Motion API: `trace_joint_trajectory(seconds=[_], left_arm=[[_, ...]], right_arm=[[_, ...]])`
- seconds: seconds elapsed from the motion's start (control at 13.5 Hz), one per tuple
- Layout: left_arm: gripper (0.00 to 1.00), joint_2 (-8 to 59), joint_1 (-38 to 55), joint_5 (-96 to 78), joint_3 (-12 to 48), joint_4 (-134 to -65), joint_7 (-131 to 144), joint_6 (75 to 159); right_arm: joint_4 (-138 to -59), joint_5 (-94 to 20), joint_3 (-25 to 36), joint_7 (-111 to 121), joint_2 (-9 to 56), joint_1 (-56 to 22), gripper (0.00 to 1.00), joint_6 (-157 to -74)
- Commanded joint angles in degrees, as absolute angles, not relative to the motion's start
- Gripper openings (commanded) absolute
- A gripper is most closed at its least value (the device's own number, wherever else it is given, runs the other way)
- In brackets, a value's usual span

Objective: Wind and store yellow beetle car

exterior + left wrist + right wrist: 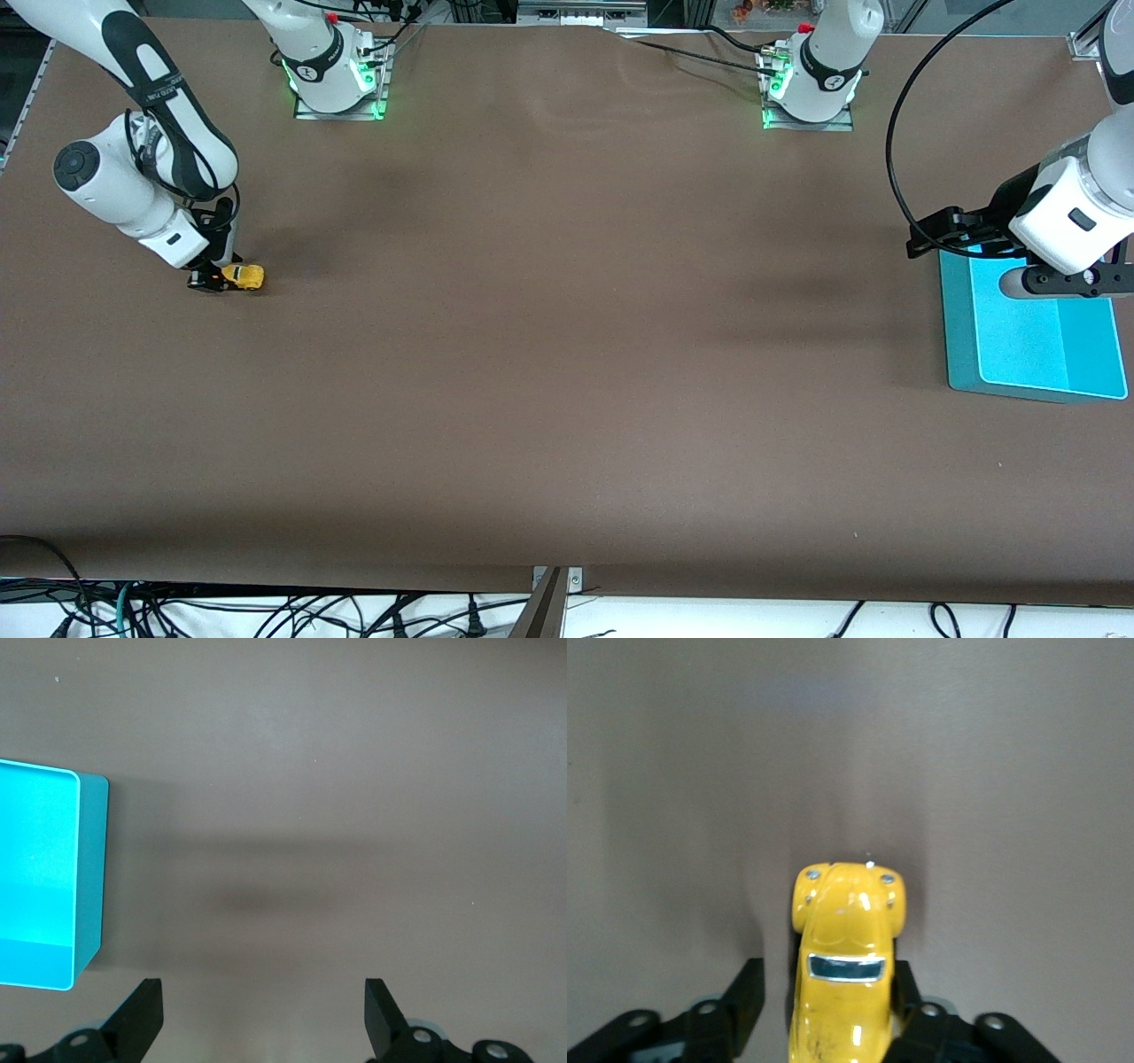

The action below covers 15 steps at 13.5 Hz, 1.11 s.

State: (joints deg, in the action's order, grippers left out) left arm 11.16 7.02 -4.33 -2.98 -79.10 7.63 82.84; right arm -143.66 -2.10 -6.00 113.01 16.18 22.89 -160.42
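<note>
The yellow beetle car (244, 276) stands on its wheels on the brown table at the right arm's end. In the right wrist view the car (846, 948) lies between my right gripper's (827, 973) fingers. One finger (747, 988) stands clear of the body with a gap; the other is close against it. The right gripper (213, 282) is down at table level, open around the car's rear. My left gripper (1063, 283) hangs open and empty by the turquoise bin (957, 337); its fingers (146, 1014) are spread wide over bare table.
The turquoise bin (89, 868) sits at the left arm's end of the table with nothing in the part of it that shows. A black cable loops above it from the left arm. Both arm bases stand along the table's back edge.
</note>
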Motion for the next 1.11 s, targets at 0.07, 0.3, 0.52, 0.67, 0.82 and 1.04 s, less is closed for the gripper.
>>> trace_joint_trajectory(seconds=[0.07, 0.3, 0.52, 0.67, 0.82, 1.04], left_arm=[[1.00, 12.04, 6.59, -5.63, -2.99, -77.17, 7.56, 82.26], [1.00, 12.04, 6.59, -5.63, -2.99, -77.25, 7.56, 82.27], [1.00, 12.04, 6.68, -5.62, -2.90, -77.25, 7.65, 82.27], [1.00, 12.04, 6.68, -5.62, -2.90, -77.25, 7.56, 82.27], [1.00, 12.04, 6.50, -5.54, -2.99, -77.26, 7.47, 82.27], [1.00, 12.30, 6.33, -5.62, -2.99, -77.34, 7.38, 82.35]], right_arm=[[-138.97, -2.55, -7.99, 114.52, 16.61, 23.73, 1.00, -154.53], [-132.82, -2.81, -10.28, 114.43, 14.34, 23.64, 1.00, -144.70], [-125.89, -3.08, -13.17, 114.08, 11.00, 23.56, 1.00, -135.56], [-121.40, -2.99, -14.67, 113.91, 7.40, 23.47, 1.00, -128.00], [-119.45, -2.99, -16.17, 108.76, 3.19, 23.47, 1.00, -124.55], [-118.57, -3.08, -18.53, 93.91, -4.28, 23.47, 1.00, -121.05]])
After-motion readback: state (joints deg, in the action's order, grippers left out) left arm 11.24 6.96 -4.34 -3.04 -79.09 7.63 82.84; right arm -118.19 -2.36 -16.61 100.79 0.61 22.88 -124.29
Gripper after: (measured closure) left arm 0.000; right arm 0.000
